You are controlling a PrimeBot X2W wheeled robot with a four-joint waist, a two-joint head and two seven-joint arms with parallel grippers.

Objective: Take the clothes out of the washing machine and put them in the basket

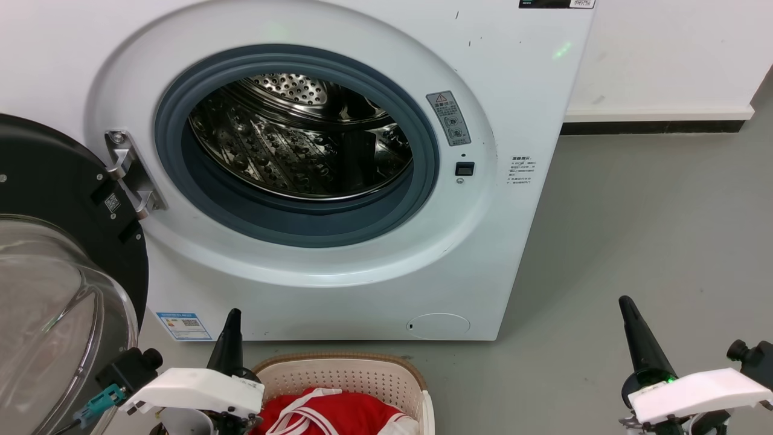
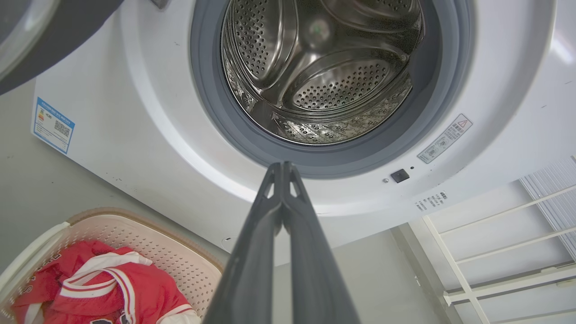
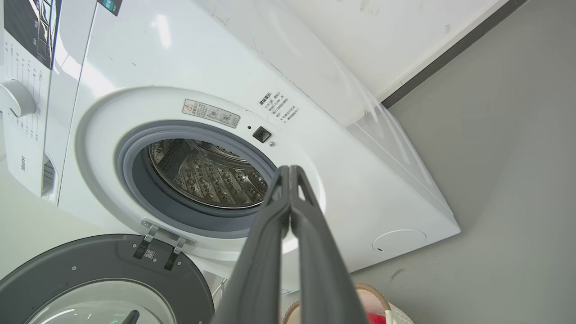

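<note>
**Q:** Item one, the largest?
**A:** Washing machine (image 1: 362,290), white, front-loading. Its door (image 1: 66,181), black-rimmed glass, is swung open at 9 o'clock of the porthole. The drum (image 1: 290,151) is perforated steel, and no fabric shows in the parts of it that are visible.

**Q:** Item two?
**A:** Basket (image 1: 344,377), cream perforated plastic with a brown rim. It stands on the grey floor (image 1: 634,229) at 6 o'clock of the porthole, close to the machine's foot. It is probably light and could slide if nudged.

**Q:** Item three?
**A:** Clothes (image 1: 338,417), bright red with white stripes and trim, heaped inside the basket. I judge them soft, limp and light. Whether they are damp cannot be told.

**Q:** Where to take hold?
**A:** Pinch a raised fold or the white-trimmed edge at the top of the heap. A flat spread of cloth would likely slip from narrow fingers. Trailing ends may catch on the rim.

**Q:** Item four, the tools?
**A:** Left gripper (image 1: 233,315) is at 7 o'clock, just beside the basket's left corner. Right gripper (image 1: 625,302) is at 4 o'clock, well apart. Each has its fingers pressed together on nothing.

**Q:** Standing of the task?
**A:** Apparently complete.
</note>
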